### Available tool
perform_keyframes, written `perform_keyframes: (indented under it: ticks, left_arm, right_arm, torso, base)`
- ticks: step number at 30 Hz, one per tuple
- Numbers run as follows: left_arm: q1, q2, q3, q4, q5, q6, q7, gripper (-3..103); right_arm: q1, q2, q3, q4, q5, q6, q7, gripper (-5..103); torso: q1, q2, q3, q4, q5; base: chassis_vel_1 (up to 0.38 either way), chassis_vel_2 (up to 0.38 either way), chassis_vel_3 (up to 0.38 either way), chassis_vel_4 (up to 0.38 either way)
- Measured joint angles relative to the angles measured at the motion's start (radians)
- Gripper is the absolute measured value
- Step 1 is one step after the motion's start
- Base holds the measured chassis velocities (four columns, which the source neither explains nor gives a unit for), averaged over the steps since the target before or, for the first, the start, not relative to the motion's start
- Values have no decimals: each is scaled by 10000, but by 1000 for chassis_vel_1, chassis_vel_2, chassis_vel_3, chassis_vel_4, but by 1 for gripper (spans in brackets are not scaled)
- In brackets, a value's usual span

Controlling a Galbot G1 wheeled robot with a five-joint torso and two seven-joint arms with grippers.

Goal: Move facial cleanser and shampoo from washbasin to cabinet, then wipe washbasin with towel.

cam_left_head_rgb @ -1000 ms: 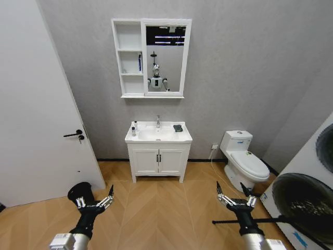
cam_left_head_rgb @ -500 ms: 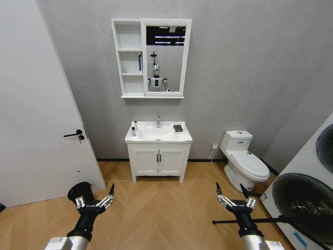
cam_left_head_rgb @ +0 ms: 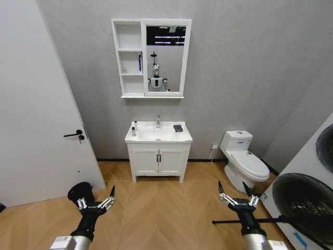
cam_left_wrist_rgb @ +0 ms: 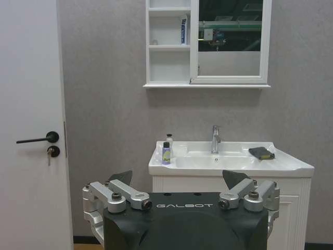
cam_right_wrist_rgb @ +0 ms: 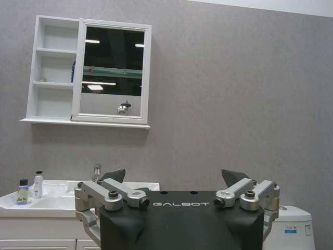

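Left tool and right tool hang low over the wooden floor, both with fingers spread wide and holding nothing; the washbasin stands well ahead of both tools, between them, against the grey wall; two small bottles stand on its rim on the left tool's side; the black towel lies on the rim on the right tool's side; the cabinet hangs above the basin, joined to the mirror; a toilet stands ahead of the right tool.
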Motion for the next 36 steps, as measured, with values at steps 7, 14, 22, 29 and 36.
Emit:
perform_keyframes:
  ticks: [7, 14, 22, 29, 36]
  left_arm:
    - [-116, -28, 53, 98, -6, -18, 5, 98]
    - [-176, -181, 284, 334, 166, -145, 30, 98]
    - [-278, -223, 421, 526, 347, -198, 63, 98]
    - [-337, -201, 469, 661, 381, -198, 74, 98]
    - [-443, -204, 566, 860, 431, -206, 89, 98]
  right_arm:
    - [-8, 45, -62, -7, -52, 32, -6, 100]
    - [-26, 66, -146, -57, -136, 41, -8, 100]
    - [-8, 70, -174, -129, -164, 70, -21, 100]
    - [49, 100, -260, -245, -229, 75, -24, 100]
    - [103, 88, -345, -322, -259, 76, -44, 100]
  torso:
    - [-1, 1, 0, 3, 0]
    - [6, -3, 3, 1, 2]
    - [5, -4, 3, 6, 7]
    - [8, -5, 3, 4, 4]
    - [1, -1, -1, 1, -10]
  base:
    - [-107, 109, 129, -128]
    - [-225, 223, 235, -223]
    - [-289, 283, 284, -308]
    - [-363, 360, 370, -367]
    - [-349, 359, 373, -359]
